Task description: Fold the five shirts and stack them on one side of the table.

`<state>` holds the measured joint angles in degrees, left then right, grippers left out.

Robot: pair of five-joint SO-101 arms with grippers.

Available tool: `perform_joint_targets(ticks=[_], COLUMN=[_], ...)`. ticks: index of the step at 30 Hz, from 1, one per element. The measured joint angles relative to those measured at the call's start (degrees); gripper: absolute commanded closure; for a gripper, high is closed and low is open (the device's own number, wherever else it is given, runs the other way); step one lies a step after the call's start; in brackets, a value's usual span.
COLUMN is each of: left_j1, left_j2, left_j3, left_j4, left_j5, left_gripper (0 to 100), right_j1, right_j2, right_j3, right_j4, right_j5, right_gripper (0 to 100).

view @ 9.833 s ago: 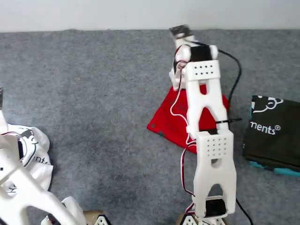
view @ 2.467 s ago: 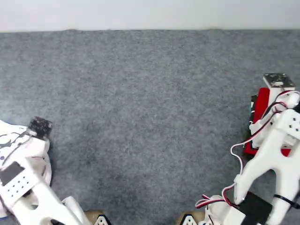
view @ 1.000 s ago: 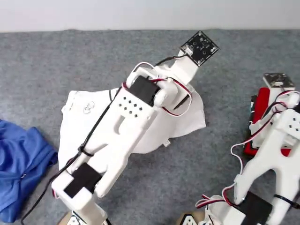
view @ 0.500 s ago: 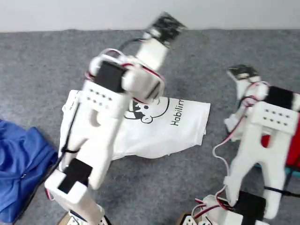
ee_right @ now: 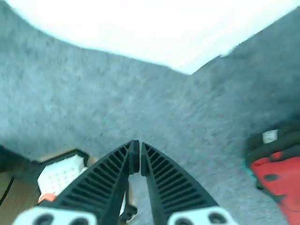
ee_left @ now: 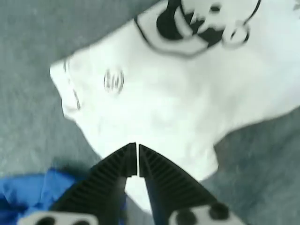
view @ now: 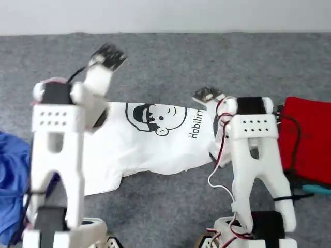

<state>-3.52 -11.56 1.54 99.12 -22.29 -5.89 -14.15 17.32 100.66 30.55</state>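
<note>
Table (view: 170,57): grey fabric covering, pale wall behind the far edge.
White shirt (view: 155,139): spread flat at table centre, print upward.
Red shirt (view: 307,137): stacked on a dark shirt (ee_right: 286,140) at the right edge.
Blue shirt (view: 10,175): crumpled at the left edge.
Left gripper (ee_left: 137,146): closed, empty, over the white shirt's edge.
Right gripper (ee_right: 140,143): closed, empty, over bare table.

The desk (view: 170,67) has a grey, carpet-like covering. A plain white wall (view: 165,15) borders its far edge.

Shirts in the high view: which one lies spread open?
The white shirt, showing its printed face; the blue shirt is bunched up, the red shirt lies folded.
</note>
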Motion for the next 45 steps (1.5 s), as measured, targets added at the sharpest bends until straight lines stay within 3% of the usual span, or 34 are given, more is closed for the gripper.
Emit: perform_joint_targets(ticks=[10,15,24,31,36,43,45], left_j1=[-23.2,-33.0,-33.0,-33.1,-32.3,-28.8,-27.9], left_j2=[-12.4,-12.5,-7.8,0.3,5.5,7.5,7.3], left_j3=[31.6,40.0,50.1,50.4,49.3,48.4,48.5], left_j4=[-0.6,-7.7,-19.2,-27.1,-28.4,-28.3,-28.2], left_j5=[-22.2,-28.8,-32.2,-32.2,-32.2,-30.4,-30.4], left_gripper=[82,79,79,79,80,99,98], right_j1=[0.3,0.3,0.3,0.3,-0.4,-0.2,-0.2], right_j2=[0.0,0.0,0.0,0.0,0.0,0.0,0.0], right_j3=[4.0,4.0,4.0,4.0,4.0,4.0,4.0], right_j4=[0.0,0.0,0.0,0.0,0.0,0.0,0.0], right_j5=[0.0,0.0,0.0,0.0,0.0,0.0,0.0], right_gripper=[99.0,99.0,99.0,99.0,99.0,99.0,99.0])
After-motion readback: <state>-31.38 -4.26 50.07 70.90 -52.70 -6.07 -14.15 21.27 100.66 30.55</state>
